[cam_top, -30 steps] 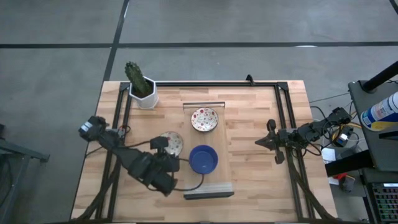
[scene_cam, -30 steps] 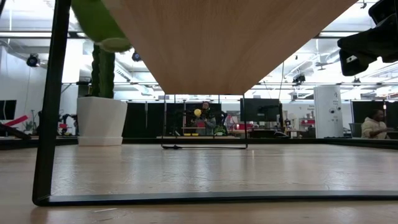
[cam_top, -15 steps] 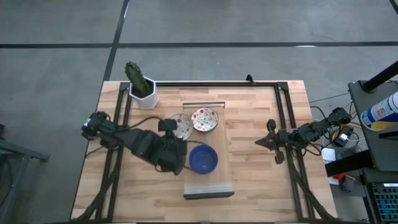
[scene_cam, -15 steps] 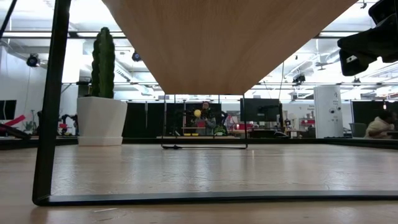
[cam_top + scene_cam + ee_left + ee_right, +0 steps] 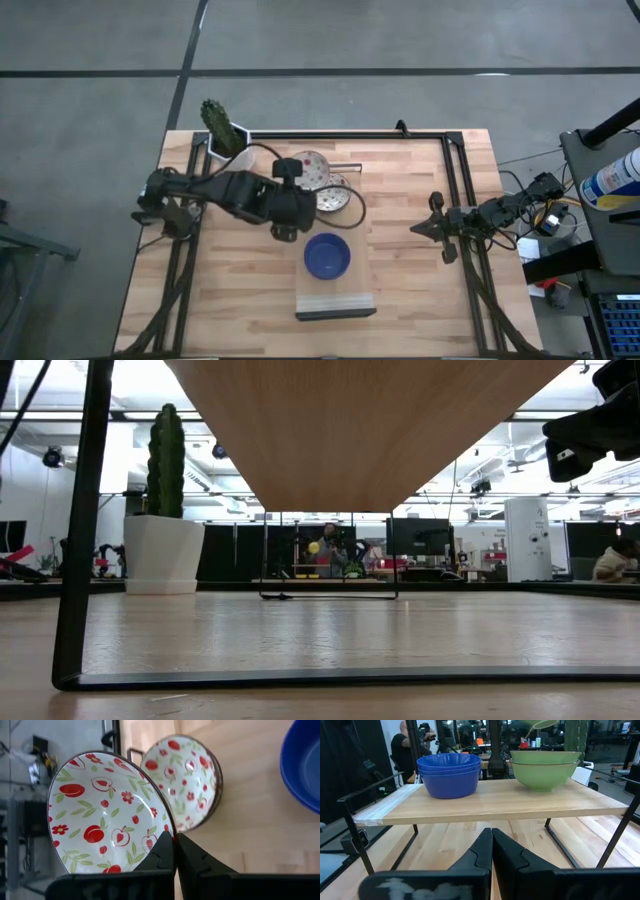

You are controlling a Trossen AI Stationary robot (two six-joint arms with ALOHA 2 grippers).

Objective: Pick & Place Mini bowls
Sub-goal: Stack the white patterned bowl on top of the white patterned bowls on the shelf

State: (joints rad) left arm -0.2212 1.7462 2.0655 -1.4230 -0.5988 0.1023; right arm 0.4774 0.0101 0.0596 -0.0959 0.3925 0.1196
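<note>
My left gripper [image 5: 175, 851] pinches the patterned bowl [image 5: 107, 815] by its rim, above the stand [image 5: 362, 260] — next I'd centre it over its twin [image 5: 187, 780], lower level, then release. Right gripper [image 5: 492, 851] closed, idle.

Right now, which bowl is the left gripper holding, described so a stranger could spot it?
On the raised wooden board, look at its far end. Two patterned bowls sit there; the held bowl is pinched by the left gripper at its rim, overlapping the resting bowl. The blue bowl lies nearer.
</note>
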